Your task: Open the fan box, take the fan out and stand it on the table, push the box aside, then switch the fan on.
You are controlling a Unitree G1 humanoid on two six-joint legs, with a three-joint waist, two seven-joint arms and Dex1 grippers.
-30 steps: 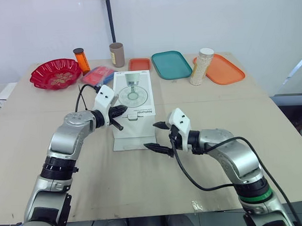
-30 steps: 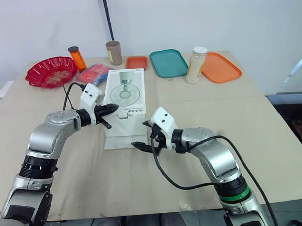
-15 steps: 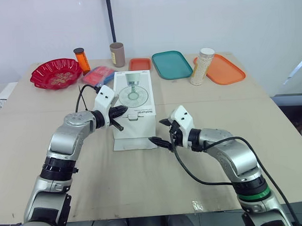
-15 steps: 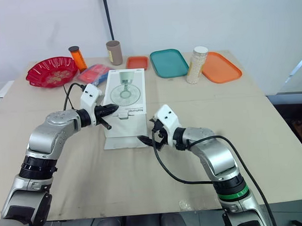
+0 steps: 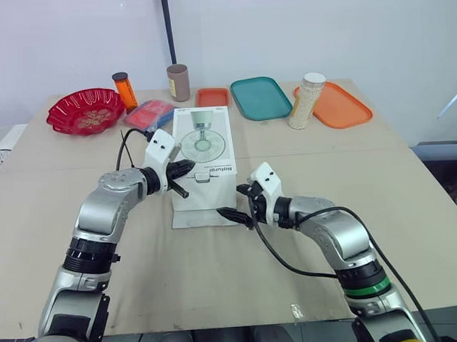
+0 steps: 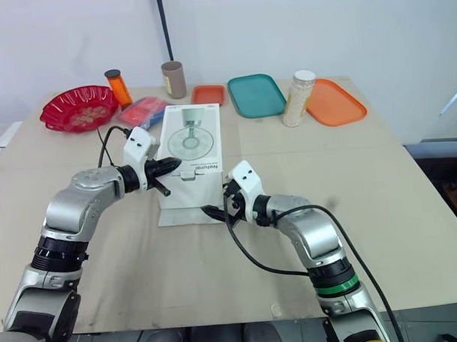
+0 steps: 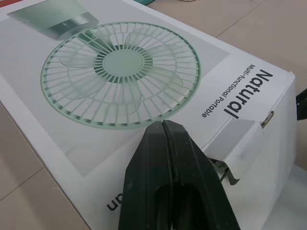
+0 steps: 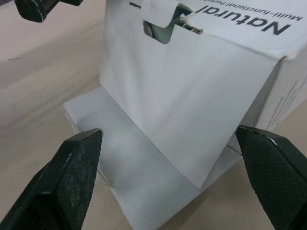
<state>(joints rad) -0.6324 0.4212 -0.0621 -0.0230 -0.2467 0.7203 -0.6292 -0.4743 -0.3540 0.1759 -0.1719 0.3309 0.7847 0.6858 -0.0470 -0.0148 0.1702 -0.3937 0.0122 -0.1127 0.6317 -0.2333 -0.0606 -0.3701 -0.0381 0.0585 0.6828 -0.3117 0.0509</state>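
- Two eye views first: the box (image 5: 202, 157) lies flat in the middle of the table (image 5: 306, 243), fan picture up, with one end facing the robot. The left claw (image 5: 189, 166) is at the near-left top edge of the box. The right claw (image 5: 235, 202) is at the near end, one finger high by the top edge and one low over a flap (image 5: 204, 217) lying out on the table.
- Left wrist view: the left fingers (image 7: 153, 143) are pressed together and hold nothing. Whether they touch the lid I cannot tell. The lid reads "Natural", with "Multi-functional Portable" beside it. A tab (image 7: 237, 143) sticks half out at the end edge.
- Right wrist view: the right fingers (image 8: 76, 158) stand wide apart before the end face. The end panel covers the opening, so the fan is not to be seen. "Natural" reads along the top edge.
- The step in hand, as I judge it, is opening the near end. Press the lid down with the left claw so the box cannot slide. Hook the upper right finger under the tab and draw it toward the robot rather than up, or the card may tear or the box may lift.
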